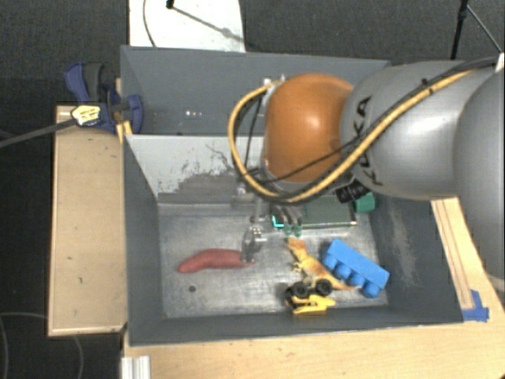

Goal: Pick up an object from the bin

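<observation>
Approach step. Gripper (253, 245) sits low at the right end of a red, soft-looking sausage-shaped piece (210, 261), left-centre on the grey metal bin (146, 243) floor. Open or closed: cannot tell. Next, probably: grip the piece squarely, then lift.

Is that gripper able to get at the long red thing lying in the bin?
Probably yes. The gripper is right at one end of the long red thing, which lies alone; the blue block and yellow toy car lie well off to the side.

green block (364, 204) half hidden, arm (426, 133) cropped right
</observation>
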`<state>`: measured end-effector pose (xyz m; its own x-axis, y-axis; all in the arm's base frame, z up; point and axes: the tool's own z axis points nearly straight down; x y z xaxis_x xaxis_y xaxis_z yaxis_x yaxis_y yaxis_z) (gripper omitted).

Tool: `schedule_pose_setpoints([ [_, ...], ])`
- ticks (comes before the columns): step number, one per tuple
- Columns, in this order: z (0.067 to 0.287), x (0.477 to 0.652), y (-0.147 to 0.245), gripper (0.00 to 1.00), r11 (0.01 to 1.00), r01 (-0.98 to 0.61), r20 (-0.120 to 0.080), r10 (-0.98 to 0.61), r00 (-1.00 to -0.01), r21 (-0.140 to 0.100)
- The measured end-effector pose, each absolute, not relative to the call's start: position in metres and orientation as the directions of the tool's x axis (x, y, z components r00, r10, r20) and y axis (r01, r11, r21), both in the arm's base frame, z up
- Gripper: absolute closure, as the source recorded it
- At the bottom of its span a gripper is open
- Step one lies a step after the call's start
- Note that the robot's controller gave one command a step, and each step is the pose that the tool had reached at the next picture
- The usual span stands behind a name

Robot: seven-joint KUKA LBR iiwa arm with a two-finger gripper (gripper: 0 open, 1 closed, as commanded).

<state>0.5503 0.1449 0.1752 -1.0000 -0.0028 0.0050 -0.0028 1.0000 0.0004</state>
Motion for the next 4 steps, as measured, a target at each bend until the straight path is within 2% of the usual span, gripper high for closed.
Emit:
schedule_pose_setpoints([
  [1,0.179,0.552,0.144,0.0,1.0,0.001,-0.002,0.001,-1.0,0.002],
  [2,0.172,0.553,0.149,0.0,1.0,-0.002,-0.012,-0.002,-1.0,0.002],
  [3,0.107,0.511,0.172,0.0,0.992,-0.122,-0.006,-0.122,-0.992,0.001],
  [4,0.073,0.53,0.132,1.0,0.87,-0.493,-0.009,-0.493,-0.87,-0.001],
])
